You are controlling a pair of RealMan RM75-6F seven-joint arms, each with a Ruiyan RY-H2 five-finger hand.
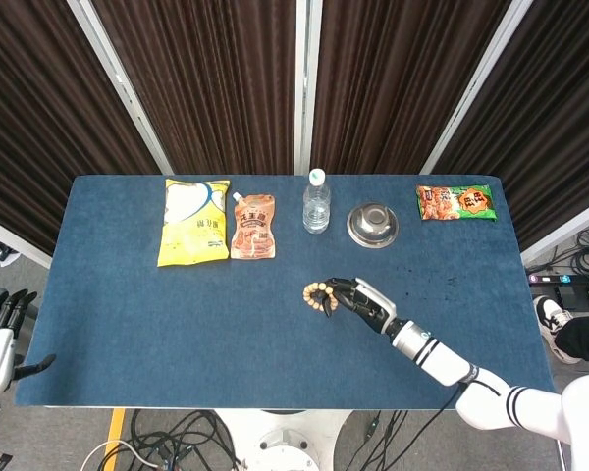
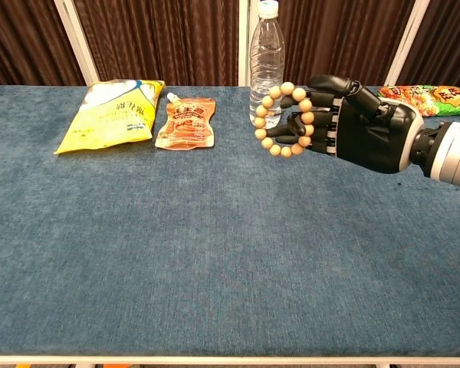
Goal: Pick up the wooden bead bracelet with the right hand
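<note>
Behind the held bracelet (image 2: 283, 119) (airborne), a bottle (image 2: 266, 54).

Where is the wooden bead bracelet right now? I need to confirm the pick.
The wooden bead bracelet hangs on the right hand's fingers, off the blue table near its middle, in front of the water bottle.
</note>
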